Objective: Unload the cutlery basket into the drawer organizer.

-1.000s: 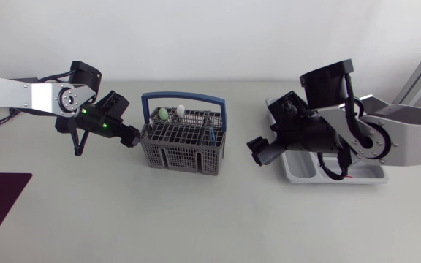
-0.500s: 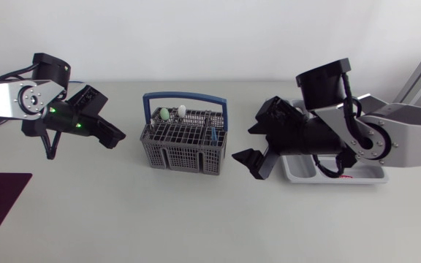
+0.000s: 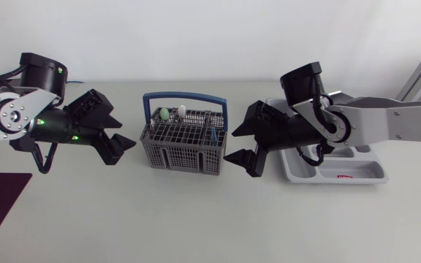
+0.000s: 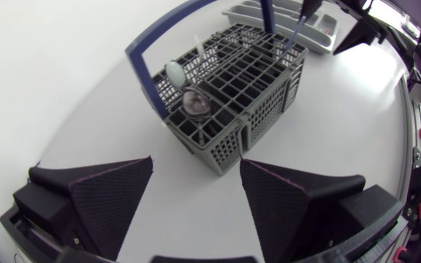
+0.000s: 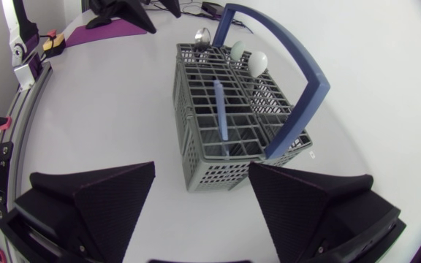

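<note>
Presently: approach. Your left jaws and right jaws gape empty, flanking basket (image 3: 185, 150). Next, likely: grip blue utensil (image 5: 220, 109) for organizer (image 3: 371, 172).

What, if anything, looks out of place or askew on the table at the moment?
Nothing stands out. The basket stands upright, with its cutlery standing in the compartments. The left gripper and right gripper are open and clear of it. The organizer lies flat, partly under the right arm, and nothing is spilled.

Silver links (image 3: 2, 117), black joints (image 3: 41, 67) (green lights (image 3: 39, 123))
</note>
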Robot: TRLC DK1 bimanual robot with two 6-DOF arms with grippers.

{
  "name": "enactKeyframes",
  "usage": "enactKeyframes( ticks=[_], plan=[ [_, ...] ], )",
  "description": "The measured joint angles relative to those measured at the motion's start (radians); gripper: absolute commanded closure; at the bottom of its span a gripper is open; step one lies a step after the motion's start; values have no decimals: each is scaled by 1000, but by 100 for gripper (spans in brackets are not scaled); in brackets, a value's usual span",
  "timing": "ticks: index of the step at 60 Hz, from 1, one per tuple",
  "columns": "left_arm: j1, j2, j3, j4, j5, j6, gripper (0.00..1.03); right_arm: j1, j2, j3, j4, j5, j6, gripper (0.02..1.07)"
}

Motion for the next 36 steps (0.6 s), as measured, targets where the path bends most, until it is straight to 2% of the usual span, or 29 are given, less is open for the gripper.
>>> enactKeyframes(
  ticks=[8,14,23,36],
  plan=[
    [-53,-48,-37,0,33,38,5,-11,24,47,7,-10,-12,18],
    [-111,-99,-64,0,45,68,5,-8,33,76,14,-13,-26,22],
    [-154,-122,-70,0,72,109,6,2,63,111,15,-14,-44,37],
    [-173,-120,-70,0,123,145,6,22,93,130,14,-17,-67,57]
  ],
)
